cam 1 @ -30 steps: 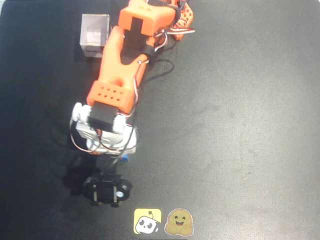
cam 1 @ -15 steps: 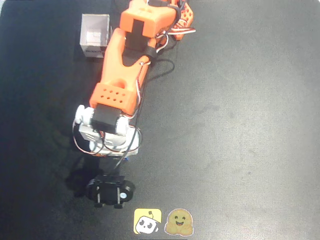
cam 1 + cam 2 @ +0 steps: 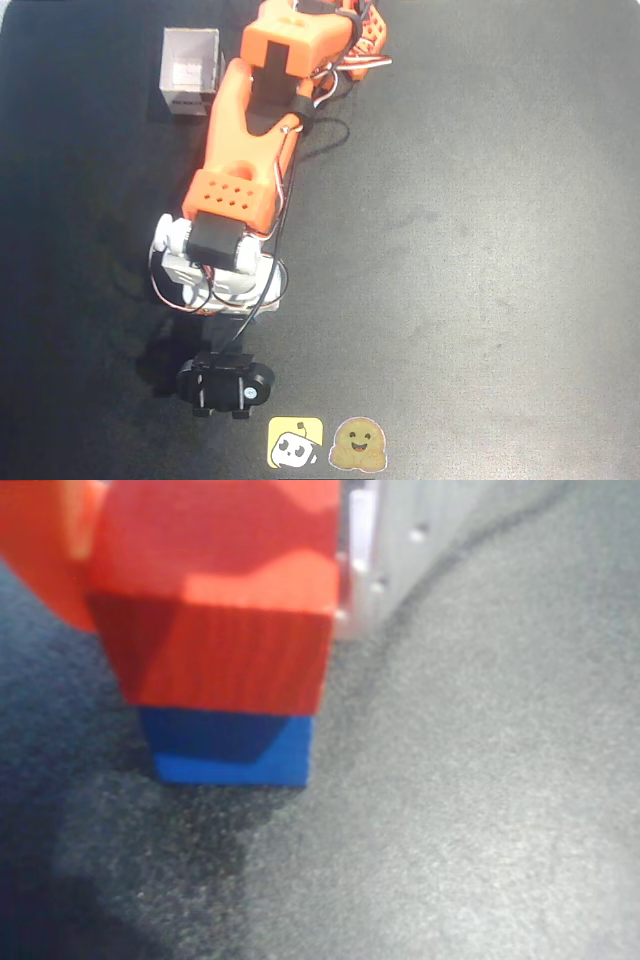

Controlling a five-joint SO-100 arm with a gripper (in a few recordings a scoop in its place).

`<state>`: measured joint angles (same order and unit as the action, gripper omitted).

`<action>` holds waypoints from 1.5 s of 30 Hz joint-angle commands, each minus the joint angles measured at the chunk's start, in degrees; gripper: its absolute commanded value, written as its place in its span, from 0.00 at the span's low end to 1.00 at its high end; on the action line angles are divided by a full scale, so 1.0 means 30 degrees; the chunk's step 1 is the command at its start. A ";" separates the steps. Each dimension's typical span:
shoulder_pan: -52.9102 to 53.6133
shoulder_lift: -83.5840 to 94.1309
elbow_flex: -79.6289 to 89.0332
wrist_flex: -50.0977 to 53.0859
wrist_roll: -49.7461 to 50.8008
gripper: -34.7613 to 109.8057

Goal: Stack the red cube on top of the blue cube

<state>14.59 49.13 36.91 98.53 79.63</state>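
In the wrist view the red cube (image 3: 225,600) sits clamped between my fingers (image 3: 365,560), directly over the blue cube (image 3: 228,748) and seemingly touching its top, left of and a little below the table's (image 3: 480,250) middle overhead, so I judge letting go comes next.

— Item one from my seat, wrist view: the red cube (image 3: 220,610) sits on top of the blue cube (image 3: 228,748), which rests on the desk (image 3: 480,810).

— Overhead?

— The arm (image 3: 240,150) reaches from the top edge down the left half. A box (image 3: 190,72) lies left of it near the top. Two stickers (image 3: 328,442) lie side by side at the bottom edge.
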 commanded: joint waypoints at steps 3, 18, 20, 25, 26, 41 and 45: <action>-0.0205 0.0059 -0.0264 0.1582 0.0322 0.24; -0.0117 -0.0498 -0.0352 0.1582 0.0557 0.24; -0.0088 -0.0557 -0.0381 0.1582 0.0557 0.24; -0.0059 -0.0557 -0.0410 0.1582 0.0557 0.24; -0.0059 -0.0586 -0.0410 0.1582 0.0586 0.24; 0.0410 -0.0264 -0.0205 0.1582 0.0615 0.24; 0.0410 -0.0205 -0.0088 0.1582 0.0615 0.24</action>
<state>15.64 46.93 36.91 98.53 81.30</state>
